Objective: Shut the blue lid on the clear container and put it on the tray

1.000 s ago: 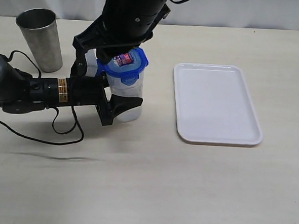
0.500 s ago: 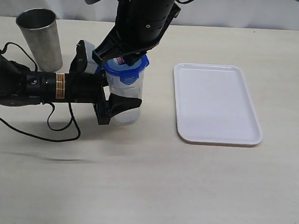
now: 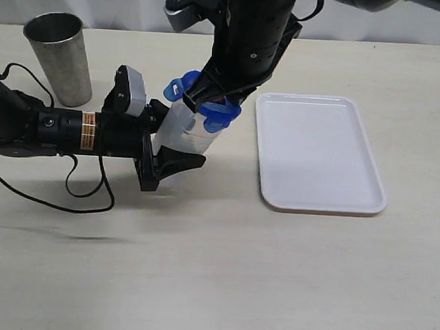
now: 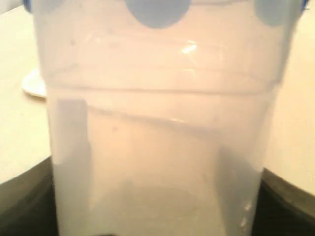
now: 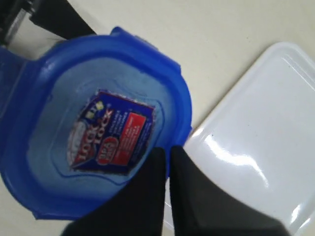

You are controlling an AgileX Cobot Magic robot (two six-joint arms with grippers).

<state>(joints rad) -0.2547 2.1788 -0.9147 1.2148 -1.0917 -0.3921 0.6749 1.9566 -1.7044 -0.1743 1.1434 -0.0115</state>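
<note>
Jaws of the left gripper clamped the tilted clear container between them. Jaws of the right gripper were pressed together, tips at the edge of the blue lid.

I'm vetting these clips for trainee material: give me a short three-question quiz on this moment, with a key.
1. True or false: the clear container already stands on the tray.
2. The right gripper's jaws over the blue lid are: A) wide open; B) shut together; C) clamped on the tray's rim.
3. Fill in: the left gripper's jaws hold the ____.
Key: 1 false, it is tilted, to the left of the tray; 2 B; 3 clear container.
</note>
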